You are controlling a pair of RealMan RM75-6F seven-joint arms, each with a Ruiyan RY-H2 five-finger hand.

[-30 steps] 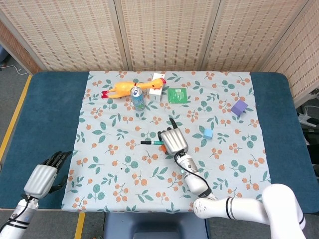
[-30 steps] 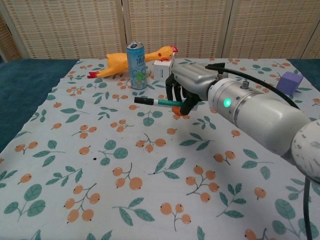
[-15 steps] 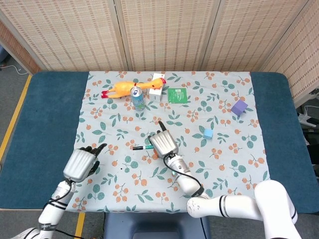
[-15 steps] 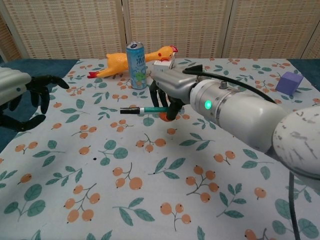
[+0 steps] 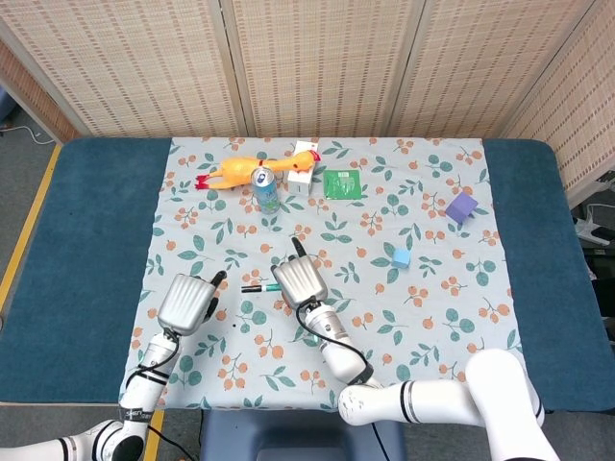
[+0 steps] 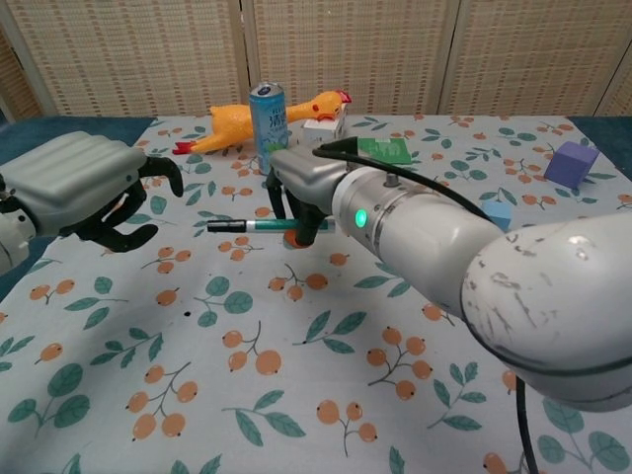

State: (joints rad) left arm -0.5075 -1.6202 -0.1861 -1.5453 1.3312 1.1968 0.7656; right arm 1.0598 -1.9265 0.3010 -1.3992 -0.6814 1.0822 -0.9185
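Right hand (image 6: 296, 197) gripping green marker (image 6: 259, 226), held level just above floral tabletop (image 5: 432, 317), black cap pointing toward left hand (image 6: 84, 188); grip partly hidden by the hand itself. Left hand near marker tip, fingers curled apart, holding nothing. Farther back: blue cube (image 5: 401, 257), purple block (image 5: 460, 206), soda can (image 6: 269, 128), rubber chicken (image 5: 235, 171), white box (image 5: 304, 161), green packet (image 5: 341, 183).
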